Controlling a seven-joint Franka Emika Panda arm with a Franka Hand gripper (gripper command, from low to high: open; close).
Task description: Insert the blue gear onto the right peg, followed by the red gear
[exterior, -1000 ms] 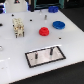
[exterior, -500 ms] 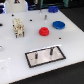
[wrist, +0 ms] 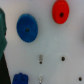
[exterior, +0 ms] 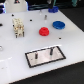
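In the exterior view the blue gear (exterior: 58, 23) lies flat on the white table at the back right. The smaller red gear (exterior: 44, 31) lies just in front of it, toward the exterior view's left. The grey black-rimmed plate (exterior: 56, 56) lies nearer the front with two thin dark pegs. The right peg (exterior: 50, 51) stands bare, as does the other peg (exterior: 36, 56). The wrist view looks down on the blue gear (wrist: 27, 28) and the red gear (wrist: 60, 12), both flat on the table. No gripper fingers show in either view.
A small wooden frame-like object (exterior: 18, 27) stands at the exterior view's left. A small grey item (exterior: 44, 16) sits behind the red gear. The wrist view shows a dark green shape (wrist: 2, 30), a second blue object (wrist: 20, 78) and small dark marks (wrist: 40, 60) on the table.
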